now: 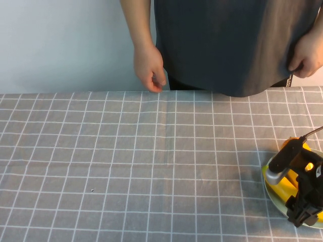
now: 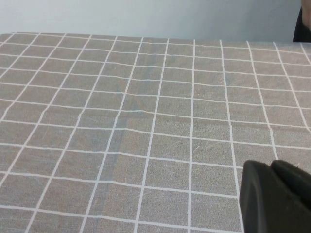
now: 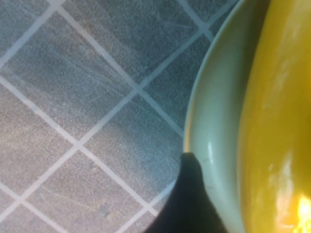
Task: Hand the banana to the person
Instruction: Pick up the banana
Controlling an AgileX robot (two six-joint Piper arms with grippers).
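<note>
The banana is bright yellow and lies on a pale green plate at the table's right edge. It fills one side of the right wrist view, next to the plate's rim. My right gripper hangs low over the plate, open, with one dark finger just outside the rim and the banana on its inner side; the other finger is out of view. My left gripper is shut and empty above bare cloth, and is absent from the high view. The person stands at the far edge, hands down.
A grey tablecloth with a white grid covers the table. An orange-yellow patch shows on the plate behind my right arm. The person's other hand is at the far right.
</note>
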